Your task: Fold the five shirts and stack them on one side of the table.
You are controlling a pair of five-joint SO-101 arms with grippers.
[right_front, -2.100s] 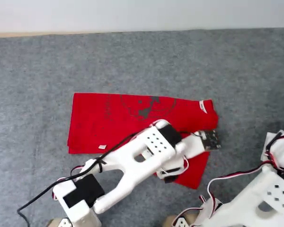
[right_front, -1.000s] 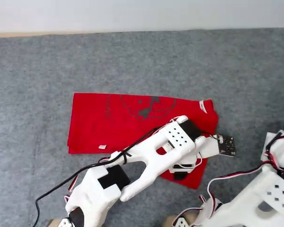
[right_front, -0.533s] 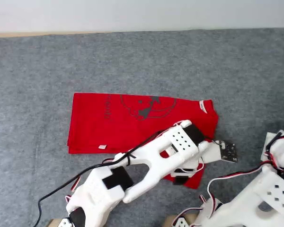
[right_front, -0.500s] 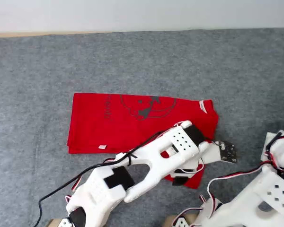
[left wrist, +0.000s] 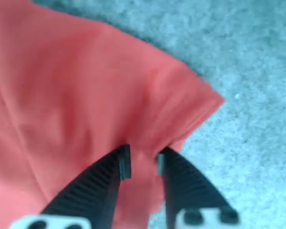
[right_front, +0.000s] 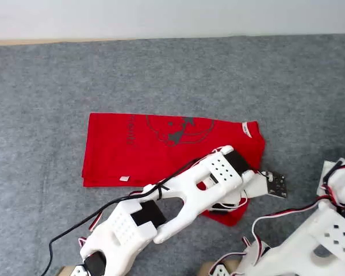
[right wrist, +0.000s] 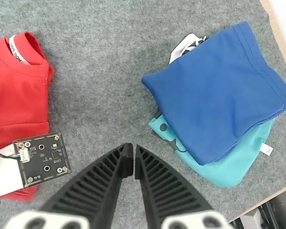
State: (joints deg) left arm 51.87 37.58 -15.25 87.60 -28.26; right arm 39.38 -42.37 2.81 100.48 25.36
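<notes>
Your left arm swung across the red shirt [right_front: 144,149] over the last two seconds, from near its middle toward the side where the other arm stood, and the loose corner [right_front: 233,217] poking out beneath it drew in shorter. Your right arm kept its place.

The left gripper [left wrist: 140,162] had its jaws drawn narrow, and a ridge of red cloth was pinched between the tips, with creases fanning out from them toward the corner's edge. From above, the arm's own body covered that pinch. The right gripper [right wrist: 134,160] hung over bare tabletop [right wrist: 100,71] with its jaws almost together and nothing in them.

Beyond the pinch, the red shirt lay flat as a long rectangle in the middle of the tabletop, collar end toward your right arm. A small circuit board [right wrist: 40,157] on the left arm hung just beside that end. Farther off, at the tabletop's edge, a blue shirt [right wrist: 219,90] sat folded on a teal shirt [right wrist: 229,167].

You should have expected the shirt to be light, limp and clingy on the rough grey surface, so it would probably drag and bunch rather than slide. I would have taken hold at a hem or sleeve edge, catching every layer.
</notes>
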